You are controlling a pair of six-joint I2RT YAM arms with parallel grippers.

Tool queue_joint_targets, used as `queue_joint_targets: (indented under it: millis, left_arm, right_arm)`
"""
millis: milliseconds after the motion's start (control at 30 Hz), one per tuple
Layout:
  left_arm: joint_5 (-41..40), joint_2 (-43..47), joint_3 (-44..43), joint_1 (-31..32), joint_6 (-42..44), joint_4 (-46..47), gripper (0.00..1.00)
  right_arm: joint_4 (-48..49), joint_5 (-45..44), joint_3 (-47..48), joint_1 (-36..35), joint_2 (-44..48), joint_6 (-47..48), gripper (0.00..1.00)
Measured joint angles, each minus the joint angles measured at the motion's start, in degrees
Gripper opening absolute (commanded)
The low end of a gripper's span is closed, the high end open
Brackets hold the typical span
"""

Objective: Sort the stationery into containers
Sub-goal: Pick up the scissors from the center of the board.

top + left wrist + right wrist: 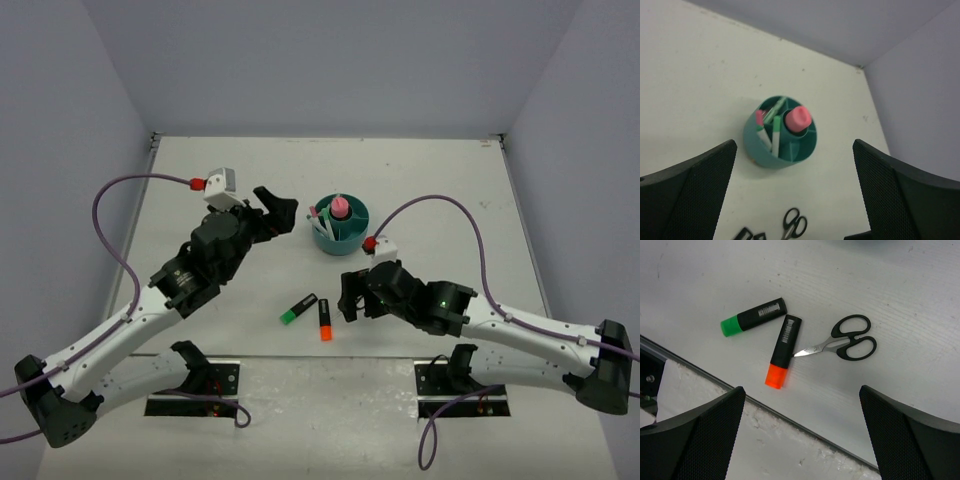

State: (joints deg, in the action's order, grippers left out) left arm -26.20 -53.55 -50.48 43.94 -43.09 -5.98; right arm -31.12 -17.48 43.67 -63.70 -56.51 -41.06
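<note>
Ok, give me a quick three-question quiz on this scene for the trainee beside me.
1. True or false: the pink-capped glue stick stands in the central well of the teal organizer.
2. The fingers of the right gripper are: A open and empty, B closed on a pen, C closed on a marker.
3. How many stationery items lie visibly loose on the table?
Key: 1 true. 2 A. 3 three: scissors, green highlighter, orange highlighter.

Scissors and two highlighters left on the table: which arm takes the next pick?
Right. The right fingers, open, hang over the scissors, orange highlighter and green highlighter; the left fingers, also open, sit by the organizer, farther away.
</note>
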Motion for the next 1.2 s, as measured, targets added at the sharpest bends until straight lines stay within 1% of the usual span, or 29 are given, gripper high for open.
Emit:
queue_joint_targets:
  millis: [67, 133, 200, 233, 300, 367, 433, 533, 800, 1033, 1200]
  left_arm:
    - [-0.1, 1.4, 0.0, 0.0, -0.7, -8.1, 1.00]
    - [0.2, 3.0, 0.1, 0.0, -0.6, -15.6, 1.00]
    - [1.1, 4.7, 0.1, 0.0, 0.5, -21.0, 1.00]
    - [1.8, 5.7, 0.1, 0.0, 1.4, -23.4, 1.00]
    - [3.4, 7.9, 0.1, 0.0, 3.5, -27.9, 1.00]
    - [4.4, 9.6, 0.1, 0.0, 5.3, -31.5, 1.00]
    - [5.0, 11.0, 0.1, 0.0, 6.7, -34.5, 1.00]
    - [6.0, 12.5, 0.2, 0.0, 8.2, -36.4, 1.00]
    - [8.1, 12.4, 1.0, 0.0, 9.8, -36.7, 1.00]
    - [8.9, 13.0, 1.7, 0.0, 9.9, -36.8, 1.00]
    - [9.1, 13.6, 1.7, 0.0, 9.9, -36.8, 1.00]
  right_arm:
    - [0.3, -0.6, 0.5, 0.0, -1.6, -0.3, 0.92]
    - [0.2, -1.3, 0.6, 0.7, -3.1, -1.2, 0.80]
    - [-0.2, -1.2, 0.6, 3.2, -4.6, -2.3, 0.76]
    - [-0.5, -1.0, 0.6, 5.4, -5.3, -2.9, 0.73]
    - [-0.7, -0.8, 0.2, 11.6, -6.7, -4.0, 0.65]
    - [-1.0, -1.4, -0.3, 16.0, -8.3, -4.9, 0.62]
    - [-1.3, -1.7, -0.7, 17.5, -10.2, -5.4, 0.58]
    - [-1.4, -2.2, -0.8, 17.6, -13.4, -6.1, 0.51]
    - [1.0, -0.5, -1.2, 17.7, -23.6, -8.4, 0.48]
    - [5.3, 2.2, -2.6, 17.7, -24.4, -9.6, 0.48]
    - [6.8, 3.2, -2.9, 17.7, -24.5, -9.8, 0.45]
